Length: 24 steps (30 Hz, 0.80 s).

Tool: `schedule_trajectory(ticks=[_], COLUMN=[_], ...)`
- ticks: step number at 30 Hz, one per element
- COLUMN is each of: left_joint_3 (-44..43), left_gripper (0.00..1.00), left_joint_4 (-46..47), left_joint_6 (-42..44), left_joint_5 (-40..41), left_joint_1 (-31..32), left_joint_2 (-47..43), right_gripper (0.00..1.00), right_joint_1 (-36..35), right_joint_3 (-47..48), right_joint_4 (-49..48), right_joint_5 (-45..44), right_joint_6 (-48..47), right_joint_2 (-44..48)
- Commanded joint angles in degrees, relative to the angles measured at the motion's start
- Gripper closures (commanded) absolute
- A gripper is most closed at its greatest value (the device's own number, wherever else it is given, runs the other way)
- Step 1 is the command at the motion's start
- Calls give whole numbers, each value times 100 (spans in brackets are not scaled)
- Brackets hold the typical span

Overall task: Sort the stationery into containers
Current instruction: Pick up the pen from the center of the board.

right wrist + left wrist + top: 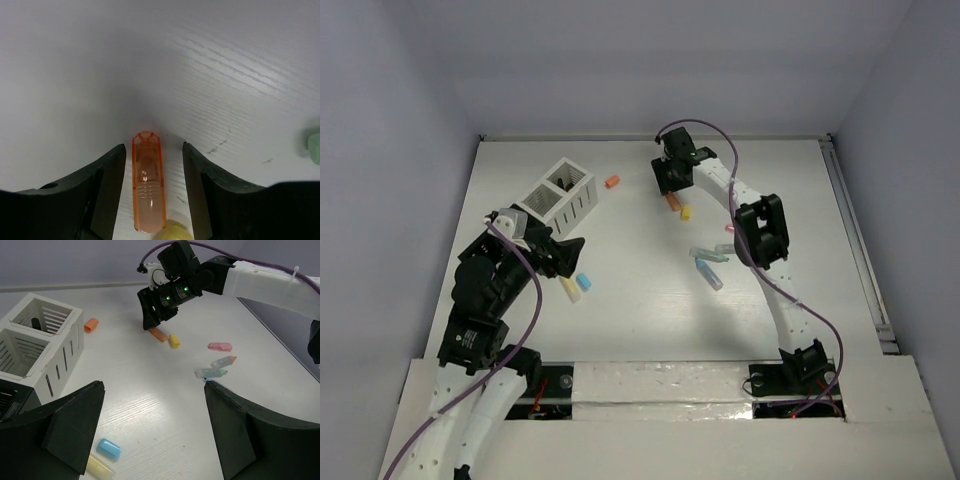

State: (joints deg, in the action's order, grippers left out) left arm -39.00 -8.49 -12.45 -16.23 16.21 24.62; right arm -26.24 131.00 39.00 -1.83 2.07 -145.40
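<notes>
Two gaps flank orange stick [148, 187] between parted right fingers [107, 190] | left fingers [75, 425] wide, near white box [65, 347]

White table [650, 320], pale lilac walls [620, 60]

Right gripper [669, 187] is low at the far side, right by an orange marker [672, 203] and a yellow piece [685, 212]. Left gripper [567, 256] sits just beside the white box [560, 193].
</notes>
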Motion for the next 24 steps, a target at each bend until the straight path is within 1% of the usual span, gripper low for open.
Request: schedule_trajectory(ticks=[1,3,6,7,9,10,13,14,15,16,17,18,19,20,21,22,24], left_joint_3=[-2,-20,-11,-19,-28,-20,-20,-37,-37,-46,-63,-63,-81,-90,-99,-107,-160], left_gripper=[21,21,21,21,21,21,21,21,21,21,21,21,21,21,21,21,22], left_joint_4=[216,208,216,216,216,216,216,216,225,234,269,295,322,400,427,436,436], left_joint_6=[85,85,93,93,102,93,93,93,93,93,93,93,85,85,76,76,76], left_joint_5=[6,-12,-21,-21,-3,-12,-3,14,23,32,41,41,50,24,15,-12,-64], left_joint_1=[40,40,40,40,-12,-12,-12,-12,-12,-12,-12,-65,-65,-65,-65,-65,-65], left_joint_2=[148,183,210,210,201,201,210,210,210,210,227,253,271,280,315,333,307], right_gripper=[46,51,70,78,82,84,84,84,83,83,83,83,83,83,83,83,84], right_joint_1=[14,14,14,14,14,14,14,14,14,-47,-135,-197,-276,-459,-557,-680,-1022], right_joint_3=[329,365,347,225,-21,-152,-645,-950,-1154,-1373,-1610,-2091,-2314,-2533,-2892,-3035,-3176], right_joint_4=[81,55,-59,-260,-603,-970,-1534,-1962,-2202,-2744,-3010,-3300,-3572,-4193,-4512,-5081,-5550], right_joint_5=[314,314,498,551,604,604,622,683,736,797,850,1033,1131,1341,1491,1614,1999], right_joint_6=[-13,22,101,179,276,338,628,794,900,988,1215,1339,1471,1759,1927,2086,2639], right_joint_2=[-207,-251,-226,-190,107,239,880,1065,1493,1715,1943,2163,2539,2709,2841,2999,3027])
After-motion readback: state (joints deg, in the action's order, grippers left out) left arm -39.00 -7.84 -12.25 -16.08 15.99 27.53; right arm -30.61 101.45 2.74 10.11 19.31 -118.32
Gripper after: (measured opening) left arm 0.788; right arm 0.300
